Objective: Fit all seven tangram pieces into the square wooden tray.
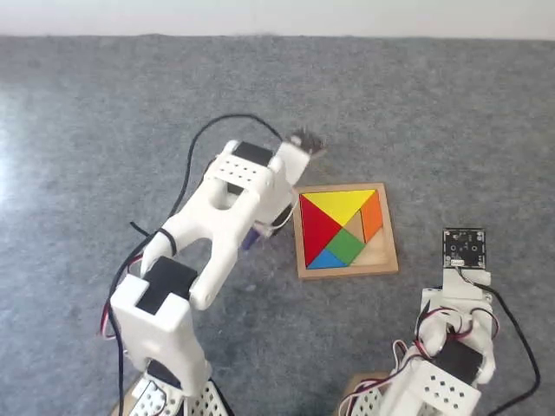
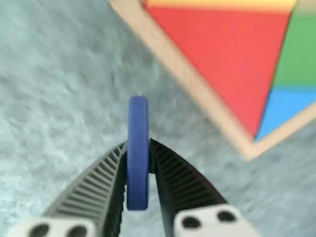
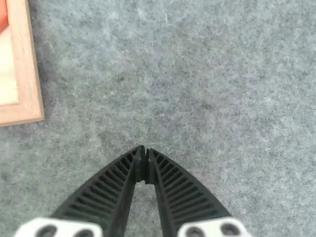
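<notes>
One thin dark-blue piece [image 2: 138,118], edge-on, we see clamped in our left gripper [image 2: 137,148], wooden tray [image 2: 187,79] just beyond its tips, our right gripper [image 3: 141,163] closed, empty

Bright, diffuse light falls from above over the grey bench [image 1: 434,104]. The left arm [image 1: 217,225] lays only a faint, soft-edged shadow beneath itself. The wooden tray [image 3: 22,74] darkens a narrow strip of bench along its frame.
</notes>
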You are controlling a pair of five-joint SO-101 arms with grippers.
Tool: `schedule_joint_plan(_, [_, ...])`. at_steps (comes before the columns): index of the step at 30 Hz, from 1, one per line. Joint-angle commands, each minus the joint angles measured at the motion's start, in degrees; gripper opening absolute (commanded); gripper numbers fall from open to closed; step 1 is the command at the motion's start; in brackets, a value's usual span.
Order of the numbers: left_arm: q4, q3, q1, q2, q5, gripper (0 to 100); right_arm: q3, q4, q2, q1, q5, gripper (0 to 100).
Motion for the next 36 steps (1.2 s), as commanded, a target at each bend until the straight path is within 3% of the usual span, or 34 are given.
schedule_joint_plan(1, [-1.7, -8.0, 6.5, 0.0, 8.6, 1, 0.9, 0.2, -1.2, 0.5, 0.6, 0.6])
schedule_joint_plan(4, [-6.2, -8.8, 13.7, 0.0, 15.5, 1, 0.5, 0.4, -1.2, 0.9, 0.6, 0.6])
schedule_joint_plan(7, [-9.5, -8.6, 19.4, 0.4, 17.3, 1, -2.4, 3.5, -1.3, 4.2, 0.8, 0.6])
schedule_joint_plan(12, [-11.1, -11.2, 20.6, 5.7, 17.7, 1, -1.3, 3.7, -1.3, 13.6, 6.2, 0.6])
schedule_joint_plan(18, [-11.0, -19.6, 21.2, 14.2, 17.6, 1, -1.3, 3.6, -1.3, 23.6, 6.5, 0.6])
schedule_joint_plan(26, [-6.7, -26.2, 22.7, 16.9, 17.6, 1, -1.3, 2.4, -1.3, 26.3, 4.7, 0.6])
schedule_joint_plan(36, [-4.0, -25.5, 23.8, 17.1, 20.8, 1, 0.0, 1.0, -1.3, 26.1, 4.9, 0.6])
